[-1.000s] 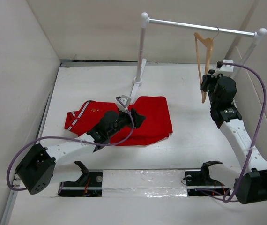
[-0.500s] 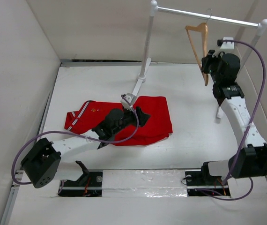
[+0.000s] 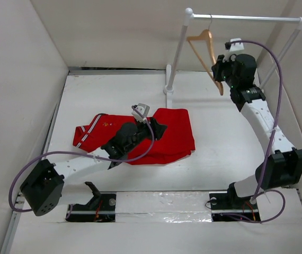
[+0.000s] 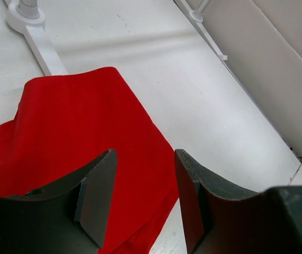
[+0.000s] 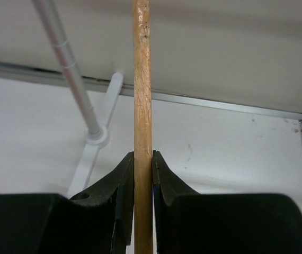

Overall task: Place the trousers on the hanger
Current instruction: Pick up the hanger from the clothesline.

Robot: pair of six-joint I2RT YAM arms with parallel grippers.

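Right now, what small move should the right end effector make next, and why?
Probably lift the right end effector a little, so the hanger unhooks from the white rail. It is shut on the hanger's wooden bar, the hook seems to hang over the rail, and the trousers lie on the table under the open left end effector.

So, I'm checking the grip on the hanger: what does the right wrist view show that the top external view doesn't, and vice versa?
Only the right wrist view: the right gripper pinching both sides of the hanger bar, no gap. Only the top external view: the hanger's hook over the rail, the trousers lying on the table, the left gripper above them. Both: hanger, right gripper, a rail post.
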